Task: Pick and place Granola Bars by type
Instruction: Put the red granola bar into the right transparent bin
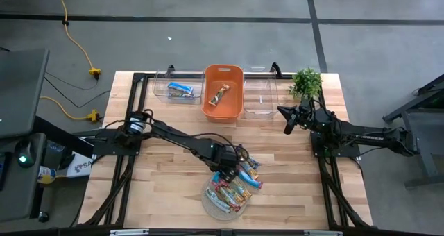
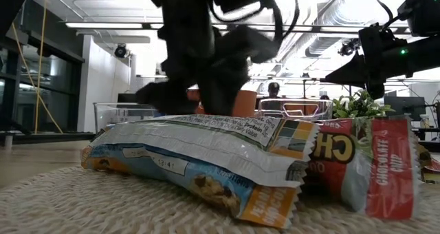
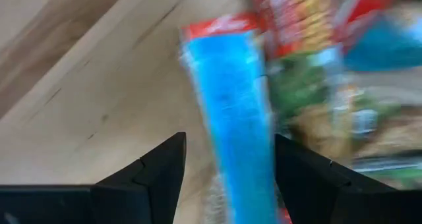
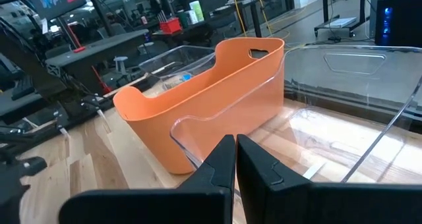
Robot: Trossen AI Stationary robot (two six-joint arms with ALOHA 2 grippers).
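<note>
Bar to grab: long shiny blue wrapped granola bar (image 3: 232,118), on top of the pile of bars on the round rope mat (image 1: 208,201), near the front of the wooden desk (image 1: 166,194).
Left pincer (image 1: 229,172): right over the pile, fingers apart, blue bar between them.
Bar's long way: runs straight ahead between the fingers.
Nearer arm: left.
Right pincer (image 4: 235,159): fingers together, far off by the clear plastic bin (image 1: 260,97).

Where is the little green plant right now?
In the high view the green plant stands at the table's far right corner, just right of the empty clear bin and beside the right end effector.
</note>
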